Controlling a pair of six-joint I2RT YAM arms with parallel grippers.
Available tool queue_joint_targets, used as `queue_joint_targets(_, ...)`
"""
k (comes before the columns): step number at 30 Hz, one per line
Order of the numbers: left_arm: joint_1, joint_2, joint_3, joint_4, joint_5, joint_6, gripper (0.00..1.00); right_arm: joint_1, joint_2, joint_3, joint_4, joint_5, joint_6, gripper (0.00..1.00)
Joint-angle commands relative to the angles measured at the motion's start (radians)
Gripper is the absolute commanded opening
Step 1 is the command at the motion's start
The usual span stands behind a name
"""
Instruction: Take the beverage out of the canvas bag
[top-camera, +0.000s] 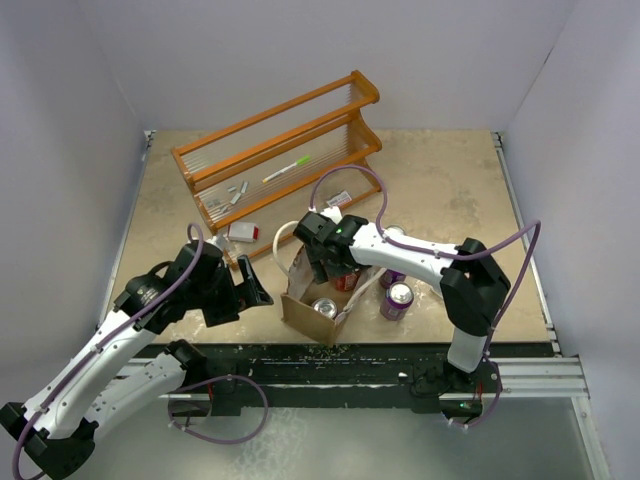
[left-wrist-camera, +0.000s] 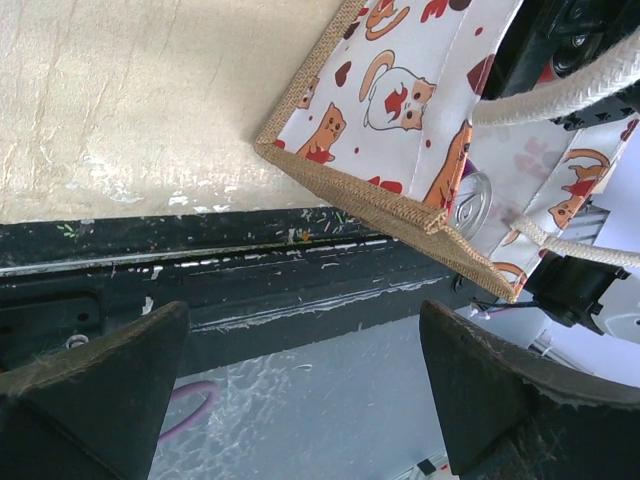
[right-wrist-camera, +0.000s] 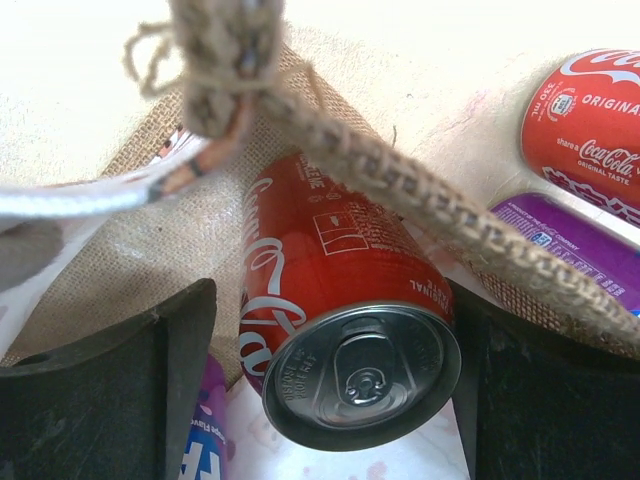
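Note:
The canvas bag (top-camera: 298, 310) stands at the table's near edge, between the arms. In the left wrist view the canvas bag (left-wrist-camera: 350, 190) shows a cat-print panel and a silver can top (left-wrist-camera: 470, 205) inside. My right gripper (top-camera: 335, 268) reaches down into the bag. In its wrist view a red cola can (right-wrist-camera: 340, 290), the beverage, lies between the jaws of the right gripper (right-wrist-camera: 335, 385). The right jaw meets the can and the left stands a little apart from it, so the gripper is open. A purple can (right-wrist-camera: 205, 430) lies beside it. My left gripper (top-camera: 255, 290) hangs open and empty left of the bag.
A purple can (top-camera: 398, 298) and another can (top-camera: 391, 279) stand on the table right of the bag. A rope handle (right-wrist-camera: 400, 185) crosses over the red can. An orange wire rack (top-camera: 280, 160) lies at the back left. The black base rail (left-wrist-camera: 250, 290) runs just beyond the table edge.

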Motion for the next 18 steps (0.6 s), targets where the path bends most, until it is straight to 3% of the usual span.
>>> queue_joint_targets(1, -0.005, -0.008, 0.025, 0.035, 0.021, -0.012, 0.99, -0.016, -0.007, -0.022, 0.036, -0.028, -0.009, 0.84)
queue_joint_targets(6, -0.004, -0.033, 0.026, 0.016, 0.026, -0.016, 0.99, -0.016, -0.04, -0.044, 0.063, -0.045, -0.015, 0.64)
queue_joint_targets(8, -0.005, -0.047, 0.027, 0.005, 0.026, -0.018, 0.99, -0.016, -0.048, -0.048, 0.063, -0.046, -0.014, 0.45)
queue_joint_targets(11, -0.005, -0.067, 0.029, -0.015, 0.025, -0.022, 0.99, -0.016, -0.052, -0.039, 0.042, -0.045, -0.002, 0.3)
queue_joint_targets(18, -0.005, -0.096, 0.03, -0.036, 0.02, -0.026, 0.99, -0.016, -0.109, -0.032, 0.02, -0.076, 0.016, 0.18)
